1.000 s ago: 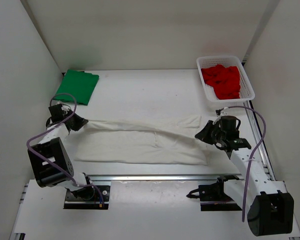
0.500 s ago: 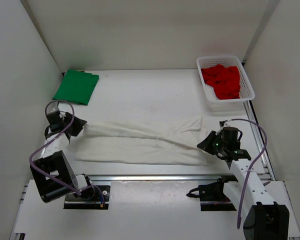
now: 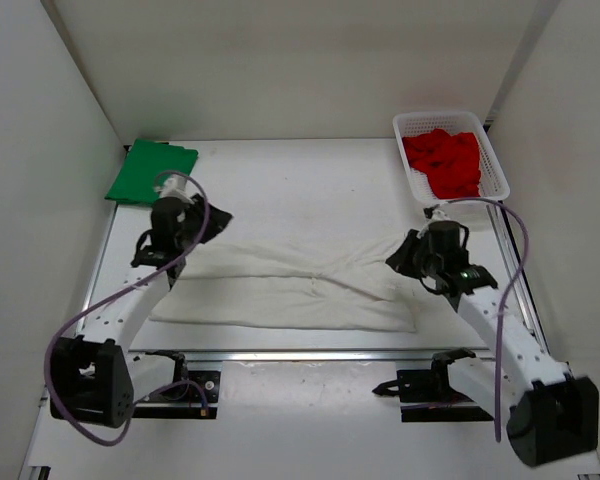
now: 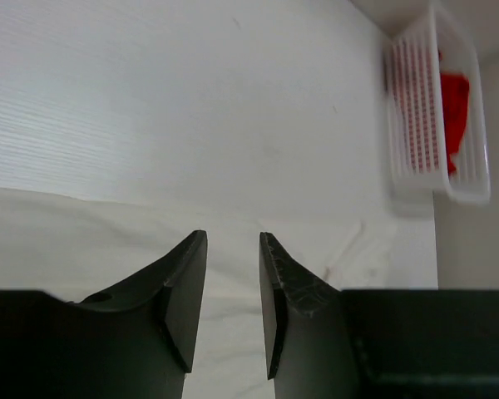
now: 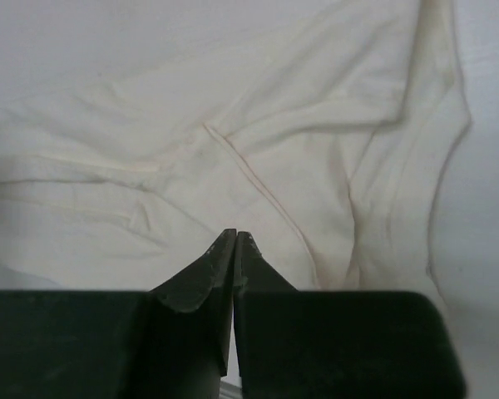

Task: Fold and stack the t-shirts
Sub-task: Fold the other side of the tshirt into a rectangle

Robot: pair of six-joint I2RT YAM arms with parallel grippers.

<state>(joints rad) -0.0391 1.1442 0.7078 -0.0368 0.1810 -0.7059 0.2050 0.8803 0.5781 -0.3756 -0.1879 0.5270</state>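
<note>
The white t-shirt lies folded lengthwise in a long band across the table; it also shows in the left wrist view and the right wrist view. The green t-shirt lies folded at the back left. The red t-shirt is crumpled in the basket and shows in the left wrist view. My left gripper is open and empty above the white shirt's far left edge. My right gripper is shut on nothing above the shirt's right end.
A white mesh basket stands at the back right corner. White walls enclose the table on the left, back and right. A metal rail runs along the near edge.
Both grippers have let go of the white shirt's edge, which now lies flat. The left gripper has moved right and toward the back; the right gripper has moved slightly back.
</note>
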